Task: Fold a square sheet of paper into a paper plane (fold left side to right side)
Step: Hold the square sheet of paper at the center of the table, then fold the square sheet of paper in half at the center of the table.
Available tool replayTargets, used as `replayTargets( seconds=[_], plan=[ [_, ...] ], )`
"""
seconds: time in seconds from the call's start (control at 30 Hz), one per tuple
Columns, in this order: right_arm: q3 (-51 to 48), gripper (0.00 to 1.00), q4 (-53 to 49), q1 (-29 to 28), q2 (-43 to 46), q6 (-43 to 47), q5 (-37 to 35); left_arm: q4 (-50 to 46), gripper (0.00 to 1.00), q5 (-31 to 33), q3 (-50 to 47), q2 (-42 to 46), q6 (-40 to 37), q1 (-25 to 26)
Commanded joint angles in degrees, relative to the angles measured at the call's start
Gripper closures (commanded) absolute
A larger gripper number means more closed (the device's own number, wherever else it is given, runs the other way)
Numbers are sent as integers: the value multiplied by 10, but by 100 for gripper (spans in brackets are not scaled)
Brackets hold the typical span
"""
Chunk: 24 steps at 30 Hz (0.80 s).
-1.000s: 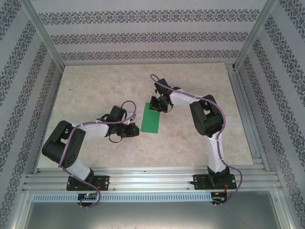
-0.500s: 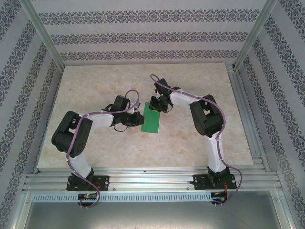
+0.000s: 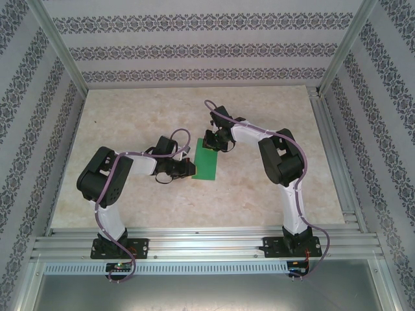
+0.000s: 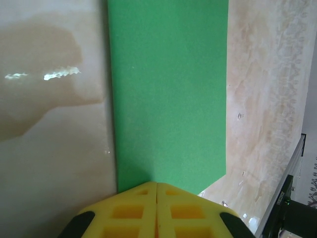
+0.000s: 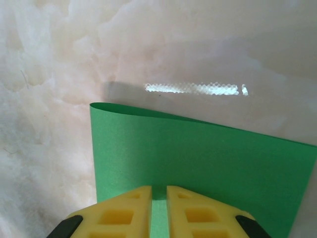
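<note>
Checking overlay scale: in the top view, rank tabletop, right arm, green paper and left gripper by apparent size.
1. tabletop
2. right arm
3. green paper and left gripper: about alike, so left unranked.

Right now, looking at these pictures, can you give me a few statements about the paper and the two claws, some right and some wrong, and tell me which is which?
1. The green paper lies on the table as a narrow rectangle. True.
2. The left gripper is spread wide open. False: its yellow fingers are pressed together, with their tip at the paper's near edge.
3. The right gripper sits at the far end of the paper. True.
4. The paper is already a pointed dart. False: it is a plain rectangle with square corners and no nose folded.
</note>
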<state>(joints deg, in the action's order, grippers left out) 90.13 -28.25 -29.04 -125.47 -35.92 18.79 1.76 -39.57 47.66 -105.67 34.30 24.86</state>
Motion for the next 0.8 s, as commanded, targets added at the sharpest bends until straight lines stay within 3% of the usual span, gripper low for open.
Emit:
replayTargets(
  seconds=[0.0,0.4,0.77],
  plan=[
    [-3,84,33,-13,49,-9,14,-23,91,43,-21,-22,-26,5],
    [-52,95,102,-61,28,-70,39,-70,91,82,-12,-26,-48,16],
    [-74,96,116,-68,8,-85,36,-75,92,91,-8,-27,-45,20]
  ],
)
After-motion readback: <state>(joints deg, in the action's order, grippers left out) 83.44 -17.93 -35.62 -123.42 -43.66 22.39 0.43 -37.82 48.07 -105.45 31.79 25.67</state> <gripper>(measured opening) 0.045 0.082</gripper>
